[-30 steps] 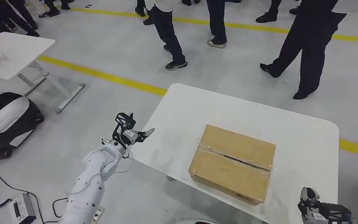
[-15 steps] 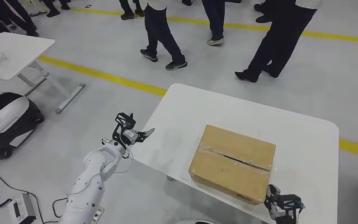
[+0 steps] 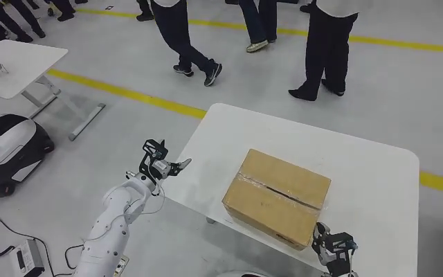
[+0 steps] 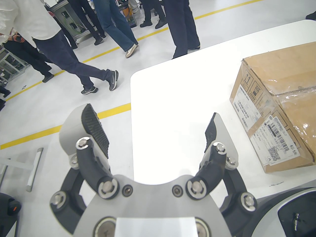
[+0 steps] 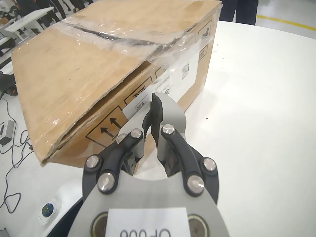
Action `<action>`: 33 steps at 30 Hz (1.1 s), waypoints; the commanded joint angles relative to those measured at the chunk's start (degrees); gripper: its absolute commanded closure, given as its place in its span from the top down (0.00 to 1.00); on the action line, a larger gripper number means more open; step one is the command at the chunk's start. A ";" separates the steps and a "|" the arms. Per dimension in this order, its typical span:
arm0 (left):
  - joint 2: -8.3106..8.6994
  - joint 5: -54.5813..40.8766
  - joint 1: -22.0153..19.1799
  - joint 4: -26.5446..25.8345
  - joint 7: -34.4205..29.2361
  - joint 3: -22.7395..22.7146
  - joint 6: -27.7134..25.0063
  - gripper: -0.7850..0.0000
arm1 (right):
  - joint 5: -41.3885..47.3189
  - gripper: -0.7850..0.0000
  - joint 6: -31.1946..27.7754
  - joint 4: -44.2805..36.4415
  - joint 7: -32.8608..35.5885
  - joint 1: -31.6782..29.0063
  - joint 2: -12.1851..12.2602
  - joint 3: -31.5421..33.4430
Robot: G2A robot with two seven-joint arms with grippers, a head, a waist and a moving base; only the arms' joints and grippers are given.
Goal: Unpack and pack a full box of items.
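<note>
A brown cardboard box (image 3: 277, 197), its top seam sealed with clear tape, lies on the white table (image 3: 374, 159). In the right wrist view the box (image 5: 98, 57) has its near flap edge lifted slightly. My right gripper (image 5: 154, 99) is shut with nothing between its pads, its tips against the labelled end of the box. From above, the right gripper (image 3: 325, 244) sits at the box's near right corner. My left gripper (image 3: 178, 166) hangs open at the table's left edge, well away from the box. The left gripper (image 4: 150, 122) is empty, and the box (image 4: 279, 94) lies farther along the table.
Bare tabletop lies right of and behind the box. Several people walk on the floor past the table's far side. Another white table (image 3: 21, 62) and a black-and-white machine (image 3: 21, 149) stand at the far left. Cables (image 5: 9, 149) lie on the floor.
My right gripper has come leftward along the table's near edge to the box's end. The box has slid left and turned a little. The left arm has stayed still.
</note>
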 commanded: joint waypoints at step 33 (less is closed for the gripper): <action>0.25 2.84 -0.43 -17.36 -2.73 11.15 -11.08 1.00 | 9.65 0.00 1.20 -11.62 -11.27 -15.57 1.88 24.93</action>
